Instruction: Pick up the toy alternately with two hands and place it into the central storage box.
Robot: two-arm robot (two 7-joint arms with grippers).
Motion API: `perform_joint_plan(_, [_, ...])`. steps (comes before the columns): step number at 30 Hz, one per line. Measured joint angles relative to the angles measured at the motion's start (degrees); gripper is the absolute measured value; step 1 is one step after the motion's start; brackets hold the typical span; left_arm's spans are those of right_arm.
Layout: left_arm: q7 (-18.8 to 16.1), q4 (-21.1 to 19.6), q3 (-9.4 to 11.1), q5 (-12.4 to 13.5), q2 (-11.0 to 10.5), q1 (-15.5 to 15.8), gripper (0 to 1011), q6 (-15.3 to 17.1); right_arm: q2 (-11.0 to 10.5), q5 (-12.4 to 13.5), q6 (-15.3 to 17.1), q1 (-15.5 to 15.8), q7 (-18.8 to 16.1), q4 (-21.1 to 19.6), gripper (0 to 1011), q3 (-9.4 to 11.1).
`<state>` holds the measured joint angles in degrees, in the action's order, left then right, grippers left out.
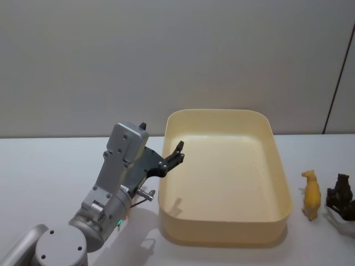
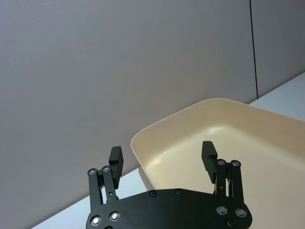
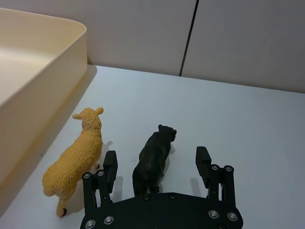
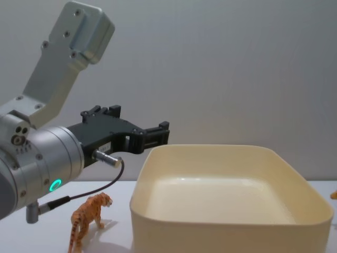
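**A:** The black toy (image 3: pixel 151 166) stands on the table (image 3: pixel 248 109) right between the fingers of the right pincer (image 3: pixel 156 157). They're spread wide, one on each flank, and neither is touching it.

**B:** So what worries you?

**A:** The yellow toy (image 3: pixel 78 162). It stands just beside the finger on that side, closer to that finger than the black one is. If the pincer drops or shifts before it squeezes, I'd guess that finger clips the yellow animal and knocks it over. The black one is narrow and stands on small legs, so an off-centre pinch could tip it or let it twist out on the lift.

**B:** And past the yellow one?

**A:** The central storage box (image 3: pixel 38 95), just beyond it, with its wall running alongside. A low carry from here could catch that wall, so the lift probably needs to clear the rim.

**B:** Anything in it?

**A:** Nothing I can see. The floor is bare, with no toys inside.

**B:** The other arm?

**A:** On the far side of the box from the right pincer. The left pincer (image 2: pixel 162 153) hangs above the rim there, fingers wide apart, holding nothing. If it lingers there while the right one brings its toy over, the two might crowd each other.

**B:** Farther out?

**A:** An orange tiger toy (image 4: pixel 87 219) stands on the table below that left arm, outside the box and well apart from everything on the right.
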<state>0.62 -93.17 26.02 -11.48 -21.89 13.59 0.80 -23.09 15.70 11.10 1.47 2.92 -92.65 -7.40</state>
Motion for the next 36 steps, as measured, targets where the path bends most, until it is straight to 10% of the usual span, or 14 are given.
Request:
perform_joint_plan(11, [0.0, 0.0, 0.0, 0.0, 0.0, 0.0, 1001, 0.0, 2.86, -2.68, 0.96, -5.04, -2.01, 6.46, 910, -1.75])
perform_joint_plan(36, [0.0, 0.0, 0.0, 0.0, 0.0, 0.0, 1001, 0.0, 4.14, -4.8, -1.09, -6.55, -1.26, 8.74, 255, -2.34])
